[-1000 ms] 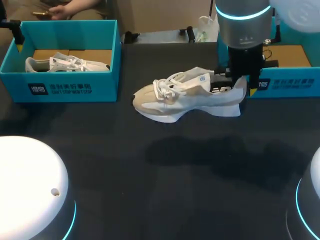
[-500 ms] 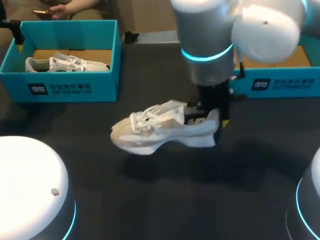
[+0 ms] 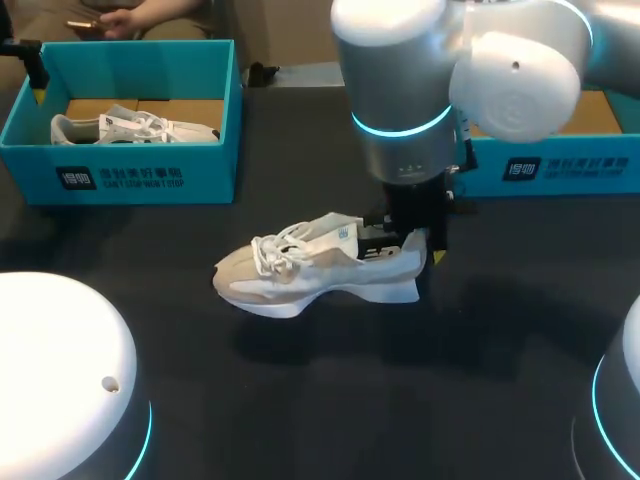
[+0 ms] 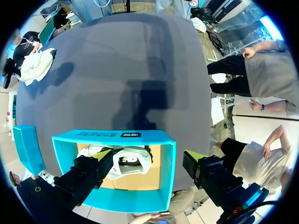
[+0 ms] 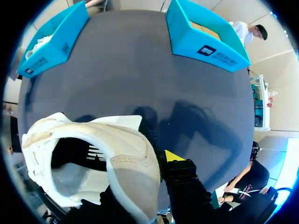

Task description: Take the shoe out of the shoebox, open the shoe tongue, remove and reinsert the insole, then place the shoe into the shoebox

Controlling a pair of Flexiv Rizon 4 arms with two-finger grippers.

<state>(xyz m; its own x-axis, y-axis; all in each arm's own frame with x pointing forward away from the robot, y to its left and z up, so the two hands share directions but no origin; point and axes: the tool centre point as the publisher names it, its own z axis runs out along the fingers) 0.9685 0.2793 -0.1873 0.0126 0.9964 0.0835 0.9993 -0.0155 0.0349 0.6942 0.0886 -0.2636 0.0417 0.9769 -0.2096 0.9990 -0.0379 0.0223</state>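
Two shoeboxes (image 3: pixel 150 175) (image 3: pixel 560 165), two shoes (image 3: pixel 320 265) (image 3: pixel 130 127) on the dark tabletop (image 3: pixel 330 400): right fingers (image 5: pixel 175 161) are gripping one shoe, left fingers (image 4: pixel 208 172) are hanging open

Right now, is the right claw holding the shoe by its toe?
No, the right claw grips the shoe at its heel, and the toe points away toward the head view's left.

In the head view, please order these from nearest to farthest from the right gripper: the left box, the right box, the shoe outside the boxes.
1. The shoe: held at its heel by the right gripper, toe pointing left.
2. The right box: behind the arm, at the table's back right.
3. The left box: at the table's back left.
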